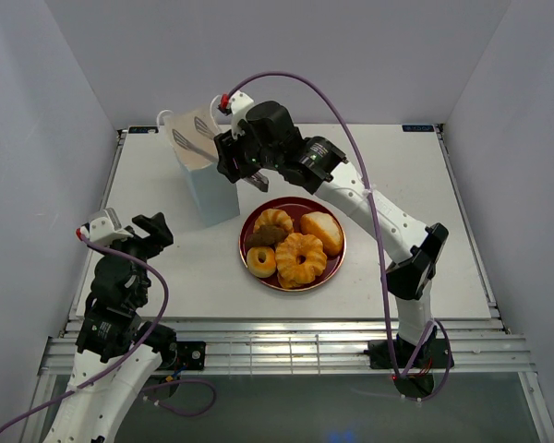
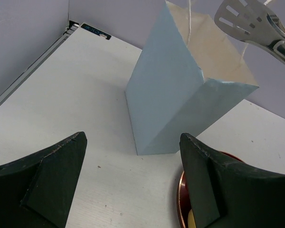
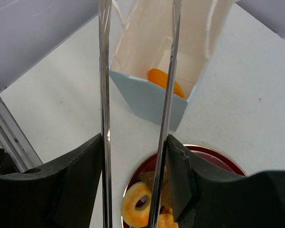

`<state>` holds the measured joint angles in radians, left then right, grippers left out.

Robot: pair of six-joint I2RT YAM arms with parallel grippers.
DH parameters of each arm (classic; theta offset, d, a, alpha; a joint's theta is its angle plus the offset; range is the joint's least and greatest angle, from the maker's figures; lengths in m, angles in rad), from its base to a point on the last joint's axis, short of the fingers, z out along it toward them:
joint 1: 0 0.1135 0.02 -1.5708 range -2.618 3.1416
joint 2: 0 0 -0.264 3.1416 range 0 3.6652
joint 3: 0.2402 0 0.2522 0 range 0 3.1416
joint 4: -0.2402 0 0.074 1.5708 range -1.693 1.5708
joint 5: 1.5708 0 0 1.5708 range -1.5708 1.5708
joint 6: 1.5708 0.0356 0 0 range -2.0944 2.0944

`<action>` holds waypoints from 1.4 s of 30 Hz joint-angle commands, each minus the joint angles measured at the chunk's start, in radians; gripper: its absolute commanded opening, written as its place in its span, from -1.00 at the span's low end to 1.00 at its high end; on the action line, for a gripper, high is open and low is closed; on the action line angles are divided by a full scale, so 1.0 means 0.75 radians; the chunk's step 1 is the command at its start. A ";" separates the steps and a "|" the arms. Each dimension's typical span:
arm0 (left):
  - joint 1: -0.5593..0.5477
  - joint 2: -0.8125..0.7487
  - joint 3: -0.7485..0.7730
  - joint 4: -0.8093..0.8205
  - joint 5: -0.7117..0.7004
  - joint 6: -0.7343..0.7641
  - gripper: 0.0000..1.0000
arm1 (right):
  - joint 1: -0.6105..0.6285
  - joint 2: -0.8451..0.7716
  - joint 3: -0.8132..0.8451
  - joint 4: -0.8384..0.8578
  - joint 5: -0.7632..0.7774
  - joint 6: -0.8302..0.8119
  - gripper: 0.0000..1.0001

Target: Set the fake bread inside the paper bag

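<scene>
While the right gripper (image 1: 240, 164) stood clamped on the silver tongs (image 1: 192, 138), their slotted tips hung apart and empty above the open mouth of the paper bag (image 1: 212, 196). One orange bun (image 3: 164, 80) lay at the bag's bottom. On the red plate (image 1: 300, 204), just beside the bag: twisted ring (image 1: 301, 258), ring donut (image 1: 260, 261), second bun (image 1: 322, 231), croissant (image 1: 273, 221), possibly a dark piece among them, hard to make out. Left gripper (image 1: 155, 233): fingers apart, holding nothing, left of the bag

paper bag (image 2: 171, 109): matt paper | tongs (image 3: 104, 118): shiny metal | fake bread (image 1: 301, 258): glossy
</scene>
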<state>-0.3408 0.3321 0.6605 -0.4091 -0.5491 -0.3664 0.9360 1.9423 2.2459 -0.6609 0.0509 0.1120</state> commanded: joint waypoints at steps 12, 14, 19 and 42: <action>-0.004 0.022 -0.007 0.012 0.031 0.012 0.79 | -0.006 -0.252 -0.155 0.077 -0.103 0.020 0.08; -0.004 0.022 -0.007 0.014 0.031 0.012 0.79 | -0.004 -0.331 -0.256 0.083 -0.099 0.020 0.08; -0.004 0.030 -0.007 0.012 0.031 0.014 0.79 | -0.002 -0.515 -0.448 0.110 -0.096 0.020 0.08; -0.004 0.046 -0.007 0.012 0.025 0.018 0.74 | 0.000 -1.076 -1.442 0.084 0.034 0.157 0.06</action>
<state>-0.3416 0.3565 0.6605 -0.4076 -0.5346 -0.3569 0.9352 1.1675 1.2076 -0.6380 0.0578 0.1791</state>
